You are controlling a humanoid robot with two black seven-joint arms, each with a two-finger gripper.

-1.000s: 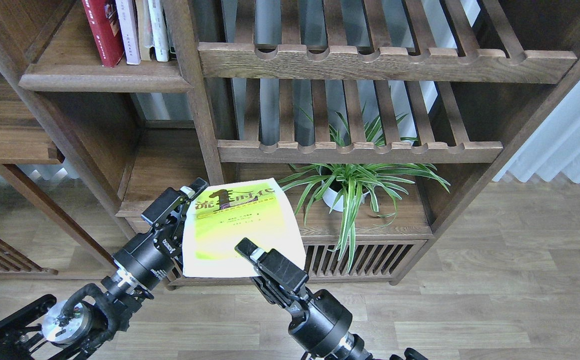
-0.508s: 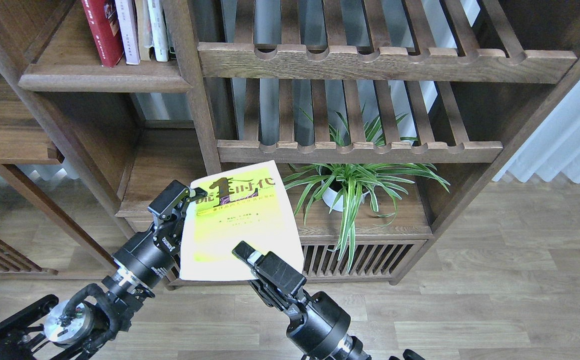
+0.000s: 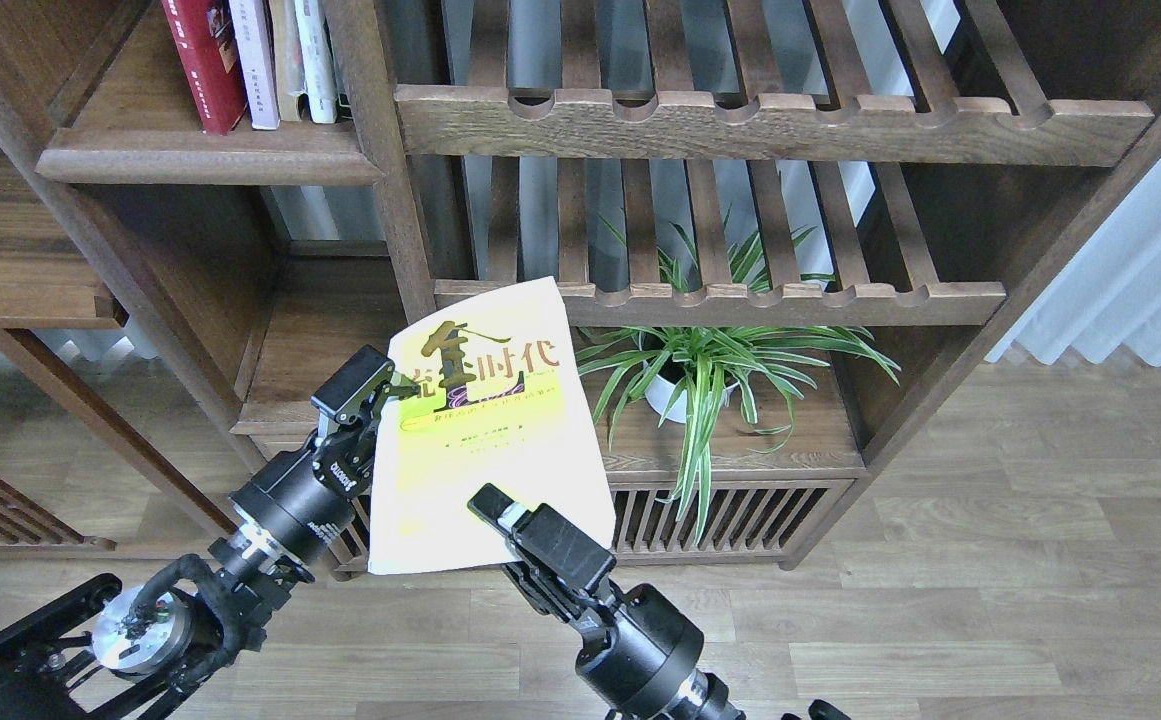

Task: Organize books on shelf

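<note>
Partly hidden, both the left gripper (image 3: 387, 388) and right gripper (image 3: 485, 503) pinch the yellow-green book (image 3: 485, 420).

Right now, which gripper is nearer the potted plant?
Right. The right gripper sits at the yellow-green book's lower edge, left of the potted plant; the left gripper is farther left.

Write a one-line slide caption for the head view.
Both hands hold a yellow-green paperback book before the dark wooden shelf.
</note>
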